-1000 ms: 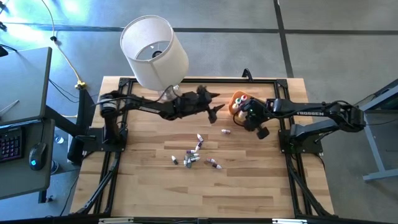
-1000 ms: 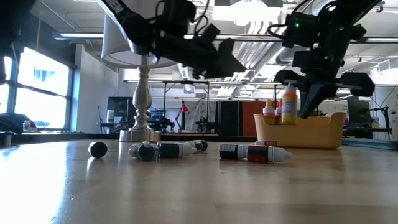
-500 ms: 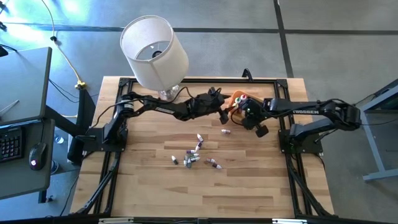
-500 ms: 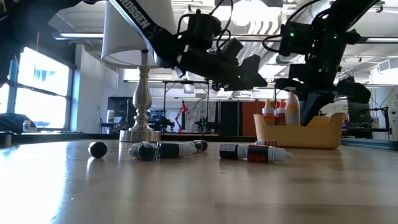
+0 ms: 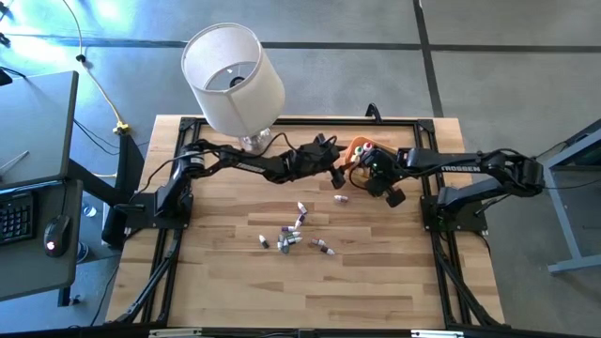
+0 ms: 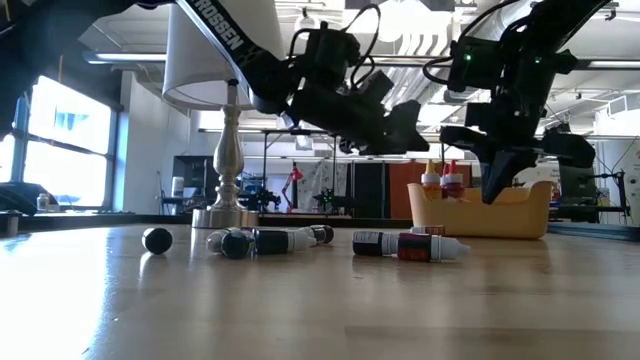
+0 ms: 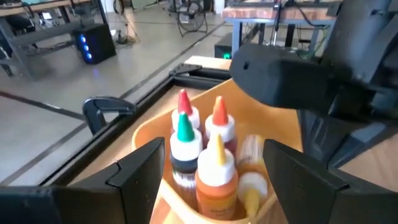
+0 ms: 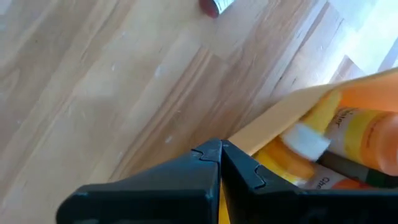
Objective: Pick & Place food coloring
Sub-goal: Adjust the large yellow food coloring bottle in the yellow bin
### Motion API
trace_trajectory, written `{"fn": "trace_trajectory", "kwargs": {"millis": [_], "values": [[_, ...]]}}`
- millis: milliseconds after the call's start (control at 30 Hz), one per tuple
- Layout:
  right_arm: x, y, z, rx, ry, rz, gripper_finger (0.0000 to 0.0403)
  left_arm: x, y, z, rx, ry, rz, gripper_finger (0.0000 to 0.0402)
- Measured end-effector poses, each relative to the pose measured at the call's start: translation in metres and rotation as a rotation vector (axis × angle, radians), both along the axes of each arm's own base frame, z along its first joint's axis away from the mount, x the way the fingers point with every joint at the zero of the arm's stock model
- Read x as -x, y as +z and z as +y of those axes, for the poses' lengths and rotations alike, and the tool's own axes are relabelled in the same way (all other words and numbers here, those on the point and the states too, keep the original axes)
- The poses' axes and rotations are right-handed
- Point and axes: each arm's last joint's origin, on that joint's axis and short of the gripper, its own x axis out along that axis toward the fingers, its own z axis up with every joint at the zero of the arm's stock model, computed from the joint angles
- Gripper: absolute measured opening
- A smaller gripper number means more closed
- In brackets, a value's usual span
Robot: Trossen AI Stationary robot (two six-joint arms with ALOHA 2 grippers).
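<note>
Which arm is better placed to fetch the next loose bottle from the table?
Probably left: the left gripper is open, while the right gripper is shut at the orange bowl. Both hover far from most of the loose bottles.

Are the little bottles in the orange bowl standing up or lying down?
Mostly standing. In the left wrist view, four dropper bottles stand cap-up in the orange bowl; a yellowish one beside them looks tipped over.

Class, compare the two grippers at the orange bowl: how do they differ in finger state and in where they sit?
The left gripper has its fingers spread wide; the right gripper has its fingers pressed shut, holding nothing. The left gripper hangs at the orange bowl's left side, facing the bottles standing in it; the right gripper sits at the bowl's front rim. Both are dark, two-fingered, and off the table.
</note>
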Motion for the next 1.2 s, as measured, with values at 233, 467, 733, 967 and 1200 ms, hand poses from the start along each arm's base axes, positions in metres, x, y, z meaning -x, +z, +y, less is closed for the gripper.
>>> {"fn": "trace_trajectory", "kwargs": {"millis": [233,467,733,967,1200], "values": [[0.001,0.001,0.0,-0.017,-0.109,-0.005,0.0001,0.0,-0.008,-0.006,0.032,-0.065,0.082,0.0269],[0.006,0.011,-0.001,-0.064,-0.51,-0.104,0.0003,0.002,-0.017,-0.024,-0.035,-0.074,0.233,0.0269],[0.008,0.022,0.0,-0.126,-0.669,-0.225,0.0005,0.028,0.025,-0.033,-0.038,-0.023,0.393,0.0269],[0.003,0.024,0.004,-0.319,-0.609,-0.259,0.0009,0.073,0.083,-0.039,0.008,-0.032,0.476,0.0269],[-0.003,0.028,0.006,-0.51,-0.639,-0.319,0.0005,0.133,0.15,-0.046,-0.073,-0.023,0.471,0.0269]]}}
